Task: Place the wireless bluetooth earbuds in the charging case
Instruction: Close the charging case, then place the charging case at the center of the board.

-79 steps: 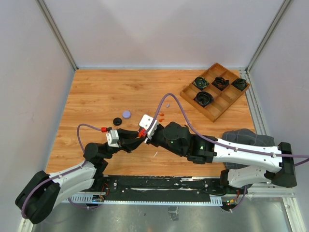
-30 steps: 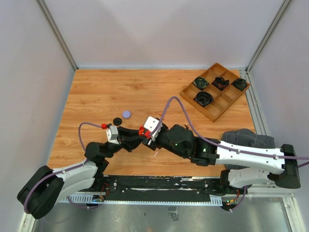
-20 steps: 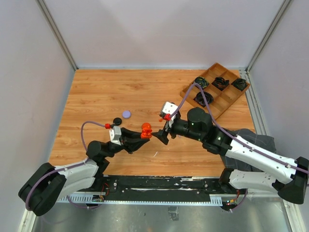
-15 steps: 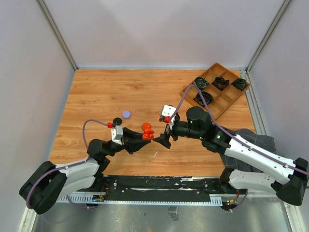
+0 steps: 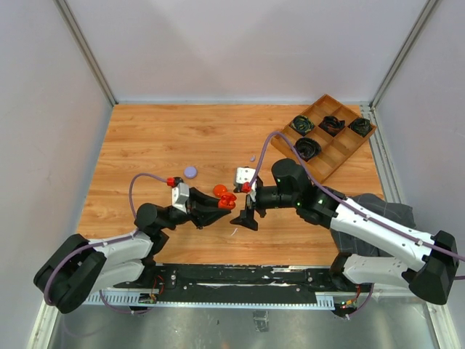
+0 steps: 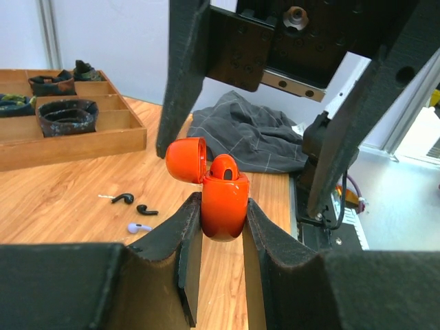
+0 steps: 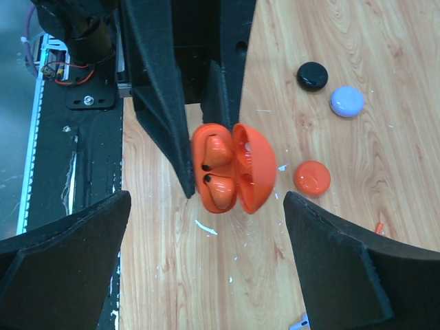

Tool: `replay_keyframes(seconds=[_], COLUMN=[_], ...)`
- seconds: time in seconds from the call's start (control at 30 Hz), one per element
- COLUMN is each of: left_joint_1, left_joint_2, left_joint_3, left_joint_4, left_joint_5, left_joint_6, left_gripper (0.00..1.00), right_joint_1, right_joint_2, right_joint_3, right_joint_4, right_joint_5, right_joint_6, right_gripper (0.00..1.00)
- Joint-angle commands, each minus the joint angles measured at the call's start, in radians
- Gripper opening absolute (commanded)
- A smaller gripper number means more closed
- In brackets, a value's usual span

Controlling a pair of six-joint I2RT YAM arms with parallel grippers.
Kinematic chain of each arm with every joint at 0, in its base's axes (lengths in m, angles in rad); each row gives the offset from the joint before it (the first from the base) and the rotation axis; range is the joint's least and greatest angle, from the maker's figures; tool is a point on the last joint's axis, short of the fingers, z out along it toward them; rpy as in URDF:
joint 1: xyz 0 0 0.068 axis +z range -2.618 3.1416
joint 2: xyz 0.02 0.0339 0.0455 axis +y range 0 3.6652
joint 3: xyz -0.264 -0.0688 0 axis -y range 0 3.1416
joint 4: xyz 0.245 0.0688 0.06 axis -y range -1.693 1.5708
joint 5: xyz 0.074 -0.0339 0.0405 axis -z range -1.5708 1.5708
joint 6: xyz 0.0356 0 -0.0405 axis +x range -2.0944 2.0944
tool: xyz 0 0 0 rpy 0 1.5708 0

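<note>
The left arm (image 5: 116,251) stretches low and forward over the counter. The left end effector (image 6: 221,206) is clamped on a glossy orange open-lidded charging case (image 7: 230,168). The right arm (image 5: 370,225) bends inward, facing it. The right end effector (image 5: 245,207) is spread wide, its jaws clear of the case.

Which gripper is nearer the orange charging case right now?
Left. The left gripper is shut on the orange charging case, pinching its base; the right gripper hangs open close by, clear of it.

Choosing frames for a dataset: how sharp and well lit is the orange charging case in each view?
Left wrist: orange charging case crisp, left gripper's fingers dark and soft. Right wrist: case sharp, right gripper's fingers blurred black masses. Top external: even light, no glare, case tiny.
</note>
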Motion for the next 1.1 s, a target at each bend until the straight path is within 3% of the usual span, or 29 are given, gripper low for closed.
replay_keyframes(seconds=[0.0,0.43,0.63,0.87,1.07], left_joint_1=[0.005,0.005,0.005,-0.003,-0.095], left_joint_2=[0.018,0.053,0.061,0.168,0.274], left_joint_3=[0.036,0.098,0.145,0.168,0.196], left_joint_4=[-0.010,-0.245,-0.457,-0.618,-0.731], left_joint_5=[-0.060,-0.177,-0.191,-0.155,-0.218], left_joint_6=[-0.009,-0.001,-0.021,-0.217,-0.292], left_gripper=[0.00,0.00,0.00,0.03,0.07], right_joint_1=[-0.008,-0.008,-0.008,-0.008,-0.008], right_joint_2=[0.001,-0.018,-0.049,-0.107,-0.151], right_joint_3=[0.013,0.016,0.001,-0.058,-0.105], right_joint_4=[-0.022,-0.077,-0.092,-0.067,-0.064], right_joint_5=[-0.072,-0.080,0.174,0.418,0.545], right_joint_6=[-0.010,-0.014,0.031,0.099,0.128], right_gripper=[0.93,0.87,0.89,0.90,0.92])
